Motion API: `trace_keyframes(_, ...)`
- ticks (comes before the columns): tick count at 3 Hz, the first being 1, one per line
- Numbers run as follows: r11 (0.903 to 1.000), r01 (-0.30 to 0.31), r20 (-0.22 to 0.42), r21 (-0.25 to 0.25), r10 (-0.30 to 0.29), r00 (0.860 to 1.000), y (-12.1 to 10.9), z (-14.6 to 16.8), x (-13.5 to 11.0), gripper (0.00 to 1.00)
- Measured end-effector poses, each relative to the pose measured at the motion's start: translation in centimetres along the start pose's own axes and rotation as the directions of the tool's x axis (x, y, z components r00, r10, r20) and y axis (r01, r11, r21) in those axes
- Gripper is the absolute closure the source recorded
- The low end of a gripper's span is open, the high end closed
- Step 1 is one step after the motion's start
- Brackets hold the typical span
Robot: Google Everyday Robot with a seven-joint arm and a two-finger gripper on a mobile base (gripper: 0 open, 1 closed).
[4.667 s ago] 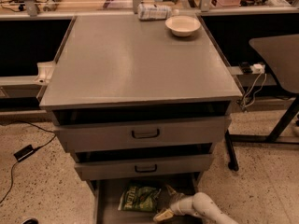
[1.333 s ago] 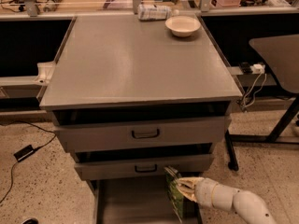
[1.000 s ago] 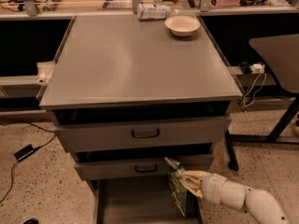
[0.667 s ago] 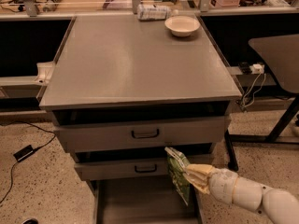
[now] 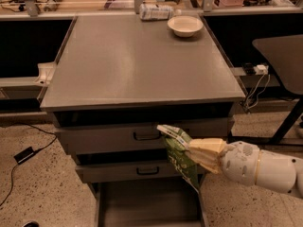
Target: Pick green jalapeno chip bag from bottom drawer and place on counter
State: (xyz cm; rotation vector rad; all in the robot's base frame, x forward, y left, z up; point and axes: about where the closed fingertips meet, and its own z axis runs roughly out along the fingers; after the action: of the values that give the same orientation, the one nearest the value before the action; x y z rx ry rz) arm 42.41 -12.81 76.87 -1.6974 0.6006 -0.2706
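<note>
The green jalapeno chip bag (image 5: 179, 156) hangs upright in front of the two upper drawers, right of their handles. My gripper (image 5: 198, 154) reaches in from the right and is shut on the bag's right edge, holding it above the open bottom drawer (image 5: 147, 206), which looks empty. The counter (image 5: 137, 60) lies above and behind the bag, its front edge higher than the bag's top.
A pale bowl (image 5: 185, 25) and a silvery-white wrapped package (image 5: 155, 12) sit at the counter's back right. Upper drawers with black handles (image 5: 147, 136) are shut. A dark table (image 5: 284, 51) stands right; a black adapter and cable (image 5: 23, 155) lie on the floor left.
My gripper took the bag from the bottom drawer and has lifted it up to the level of the upper drawers. The drawer is now empty.
</note>
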Motion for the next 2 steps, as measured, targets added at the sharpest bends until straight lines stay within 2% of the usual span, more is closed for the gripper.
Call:
trace_keyframes(1, 0.9941, 0.109, 0.047, -0.003, -0.108, 0.993, -6.3, 0.6, -2.1, 1.00)
trace_keyframes(2, 0.9865, 0.164, 0.053, -0.008, -0.163, 0.985, -12.5, 1.6, -2.0, 1.00)
